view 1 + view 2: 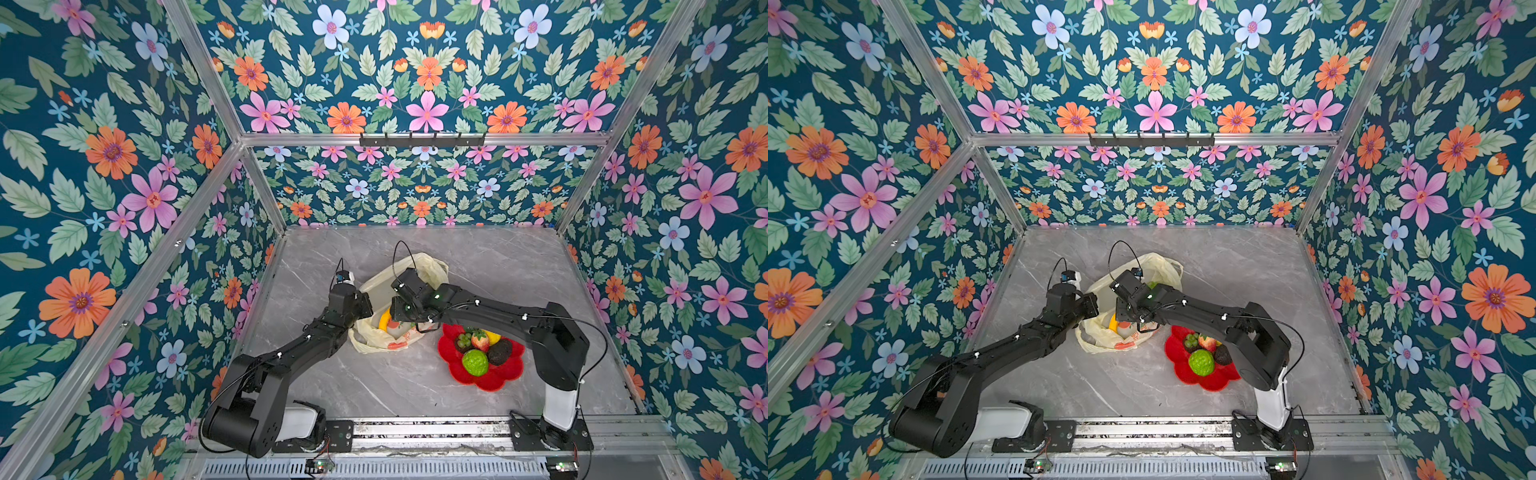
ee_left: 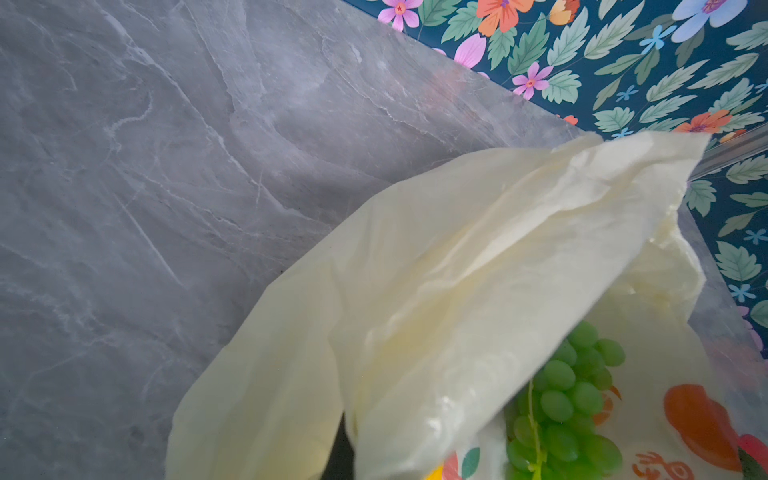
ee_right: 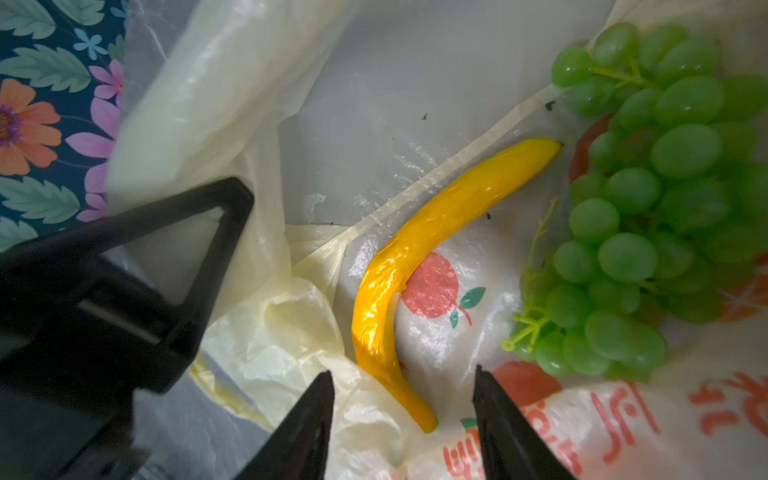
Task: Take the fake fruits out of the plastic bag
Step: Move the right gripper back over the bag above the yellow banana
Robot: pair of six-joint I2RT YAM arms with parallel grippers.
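Plastic bag [image 1: 428, 266] lay open, rim seemingly pinched by the closed left gripper [image 1: 368, 307]. Inside it, beside the grapes [image 3: 648, 199], the banana [image 3: 419, 245] ran lengthwise away from the half-open, empty right gripper [image 3: 403, 386], which straddled its near tip.

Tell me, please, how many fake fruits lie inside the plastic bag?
2 visible: the yellow banana by the right gripper, and the green grapes beside it; plastic bag folds may hide more.
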